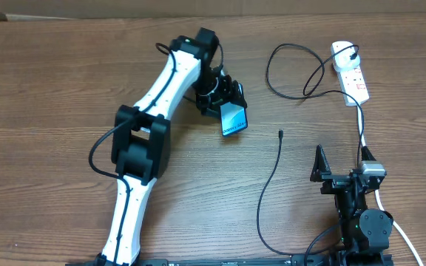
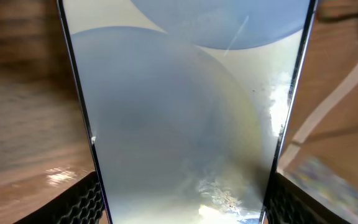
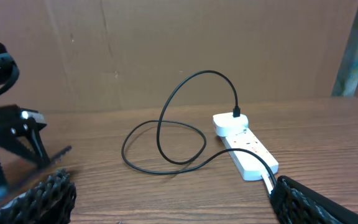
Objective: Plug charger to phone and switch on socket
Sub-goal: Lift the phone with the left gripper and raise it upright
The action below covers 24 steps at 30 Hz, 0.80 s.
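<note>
The left claw is clamped on the phone, holding it by one short end. The phone hangs tilted off the wooden surface, its pale blue-white screen facing up. In the left wrist view the screen fills the frame, with the claw's fingers pressed against its two long edges. The right claw is spread wide and holds nothing. The socket lies well ahead of it, a little to its right, with the black plug seated in the far end. The thick white cord runs back toward the right claw. From the plug the charger loops over the surface ahead of the right claw. Its connector tip lies loose between the two claws, near the phone but apart from it.
</note>
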Motion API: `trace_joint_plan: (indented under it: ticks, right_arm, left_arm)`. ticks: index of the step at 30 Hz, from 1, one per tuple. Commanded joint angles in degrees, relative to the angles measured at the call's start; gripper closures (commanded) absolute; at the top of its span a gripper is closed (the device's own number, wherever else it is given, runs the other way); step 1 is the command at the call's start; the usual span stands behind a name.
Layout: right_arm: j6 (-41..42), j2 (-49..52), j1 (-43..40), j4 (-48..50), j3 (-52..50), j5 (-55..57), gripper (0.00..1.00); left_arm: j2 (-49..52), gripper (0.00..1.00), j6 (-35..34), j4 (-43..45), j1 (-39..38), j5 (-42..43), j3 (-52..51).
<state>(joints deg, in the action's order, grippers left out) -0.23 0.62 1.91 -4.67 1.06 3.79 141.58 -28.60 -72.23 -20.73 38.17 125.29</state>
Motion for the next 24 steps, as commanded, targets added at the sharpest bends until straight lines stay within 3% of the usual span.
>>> trace_joint_plan:
  ticks: [1,11,24]
  right_arm:
    - [-0.26,-0.46,-0.04,0.22,-0.61,-0.07,0.0]
    - [-0.26,-0.46,-0.04,0.24,-0.61,-0.07,0.0]
    - [-0.26,-0.46,-0.04,0.24,-0.61,-0.07,0.0]
  left_arm:
    - [0.37,0.34,-0.87,0.24,2.49,16.48,1.75]
    - [0.37,0.32,-7.76,3.39,8.46,43.89,1.75]
    - [0.37,0.28,-19.26,8.44,12.96,52.37,1.75]
